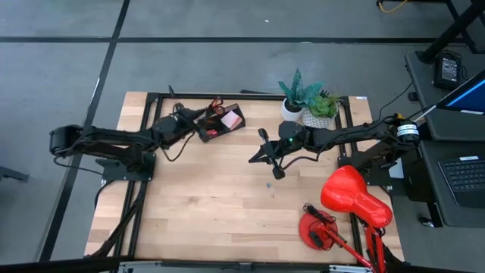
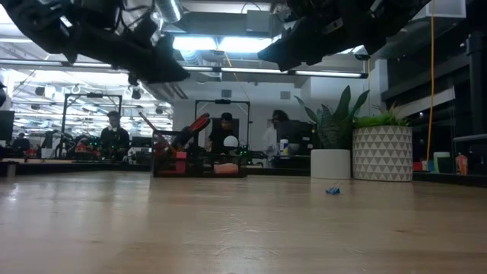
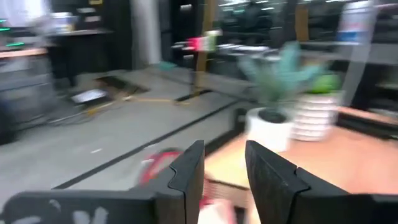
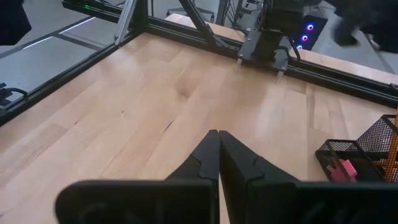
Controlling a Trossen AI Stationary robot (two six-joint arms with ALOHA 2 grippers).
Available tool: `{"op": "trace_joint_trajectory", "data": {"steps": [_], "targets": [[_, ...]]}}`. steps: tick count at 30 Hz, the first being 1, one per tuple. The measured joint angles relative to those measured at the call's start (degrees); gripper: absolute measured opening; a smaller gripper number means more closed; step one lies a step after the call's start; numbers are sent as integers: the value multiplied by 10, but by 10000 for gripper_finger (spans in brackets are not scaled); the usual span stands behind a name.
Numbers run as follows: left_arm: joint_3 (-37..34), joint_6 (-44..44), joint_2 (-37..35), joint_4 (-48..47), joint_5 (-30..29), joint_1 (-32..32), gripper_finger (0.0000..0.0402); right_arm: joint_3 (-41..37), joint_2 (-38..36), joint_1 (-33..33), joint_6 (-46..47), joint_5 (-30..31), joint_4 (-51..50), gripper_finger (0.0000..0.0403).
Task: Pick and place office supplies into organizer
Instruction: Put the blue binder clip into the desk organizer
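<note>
The organizer (image 1: 220,123) sits near the far edge of the counter (image 1: 204,205), on its left half, and already carries most of the supplies: red-handled scissors (image 1: 216,105) stand up out of one compartment and a pink sticky-note pad (image 1: 230,119) lies in another, so the filling looks well advanced. From the level view the same organizer (image 2: 183,162) shows as a dark mesh box with the scissor handles leaning out above its rim, which suggests long items are stood on end there because the compartments are too short to lay them flat. The left gripper (image 1: 198,118) hovers right at the organizer's near-left side, raised off the counter, with its jaws apart and nothing visible between them; in its wrist view the two fingers (image 3: 189,171) stand clear of each other with a blurred red shape beyond the gap. That pose fits either a release over the organizer or the start of a withdrawal. One small blue item (image 1: 268,182) lies alone on the bare wood near the middle, well apart from the organizer, and is probably the piece left to collect. The right gripper (image 1: 258,157) hangs above the counter's middle, near that item, jaws pressed together and empty. Two potted plants (image 1: 311,102) and a red desk lamp (image 1: 348,201) stand to the right, outside the job.
</note>
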Motion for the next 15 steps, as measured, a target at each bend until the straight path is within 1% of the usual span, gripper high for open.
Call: {"op": "trace_joint_trajectory", "data": {"steps": [5, 8, 11, 15], "targets": [[0, 36, -5, 0, 98, -50, 98, 0, 0, 2, 28, 0, -2, 10], [0, 60, -5, -2, 143, -83, 84, 0, 0, 2, 48, 0, -5, 10], [0, 81, -5, -10, 171, -115, 65, 0, 0, 2, 58, 0, -28, 10], [0, 95, -5, -38, 182, -146, 36, 1, 0, 2, 74, 0, -52, 10]]}}
